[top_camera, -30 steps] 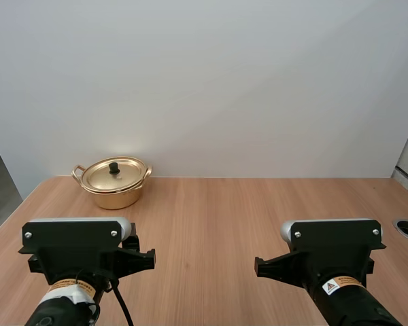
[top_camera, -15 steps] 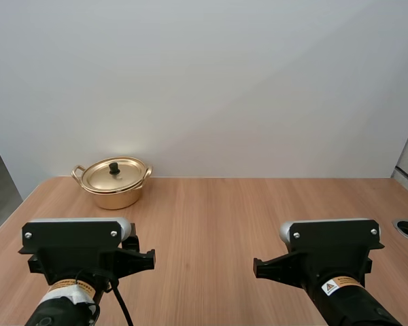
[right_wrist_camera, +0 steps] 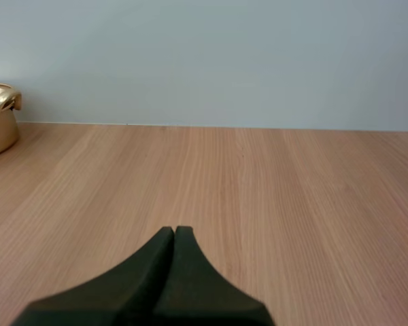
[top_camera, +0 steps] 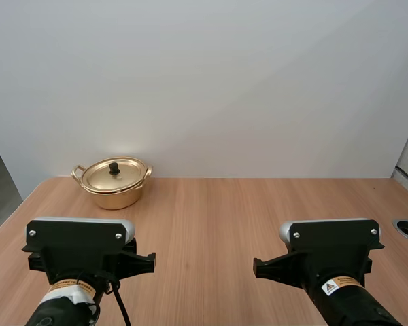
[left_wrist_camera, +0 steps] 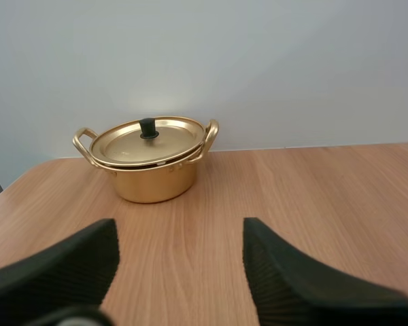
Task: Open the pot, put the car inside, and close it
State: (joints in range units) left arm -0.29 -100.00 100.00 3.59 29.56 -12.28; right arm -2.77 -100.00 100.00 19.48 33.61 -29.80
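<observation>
In the last second my left arm had shifted only a touch. My left gripper (left_wrist_camera: 180, 227) stood spread wide and empty, with the pot (left_wrist_camera: 149, 178) straight ahead and well apart, its lid (left_wrist_camera: 147, 141) on. My right gripper (right_wrist_camera: 175, 232) was pressed together on nothing, the pot far to its left. I judged the job finished.

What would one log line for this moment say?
pot: lid on, table far left | left gripper: open, facing pot | right gripper: shut, empty
</observation>
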